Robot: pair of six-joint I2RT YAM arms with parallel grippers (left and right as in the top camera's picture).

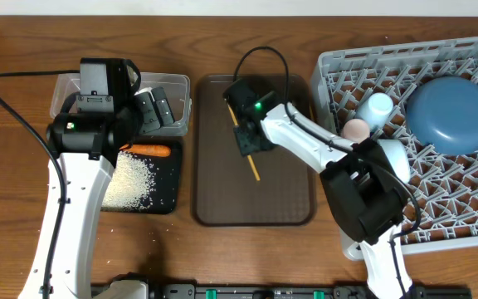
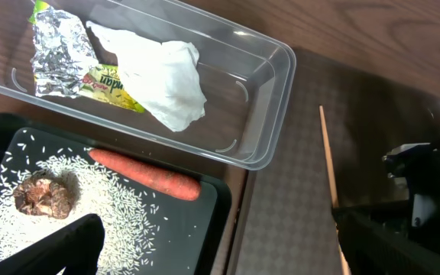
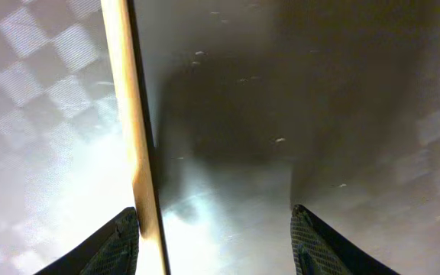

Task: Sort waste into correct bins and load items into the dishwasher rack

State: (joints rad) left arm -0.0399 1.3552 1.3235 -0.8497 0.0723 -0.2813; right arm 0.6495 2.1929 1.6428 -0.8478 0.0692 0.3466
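Observation:
The wooden chopsticks (image 1: 254, 166) show as one thin stick lying on the brown serving tray (image 1: 256, 203). My right gripper (image 1: 251, 141) is low over it and open. In the right wrist view the stick (image 3: 132, 114) runs just inside the left fingertip (image 3: 121, 244), unclamped. My left gripper (image 1: 154, 110) hangs open and empty over the bins. The clear tub (image 2: 270, 114) holds foil (image 2: 56, 50), a yellow-green packet (image 2: 113, 84) and white tissue (image 2: 166, 76). The black tray (image 2: 208, 214) holds rice (image 2: 121, 206), a brown lump (image 2: 46, 195) and a carrot (image 2: 147, 174).
The grey dishwasher rack (image 1: 471, 208) fills the right side. It holds a dark-blue plate (image 1: 451, 112), a light blue cup (image 1: 378, 106), a pink cup (image 1: 355, 129) and a light blue bowl (image 1: 395, 156) partly behind my right arm. Cables trail over the table.

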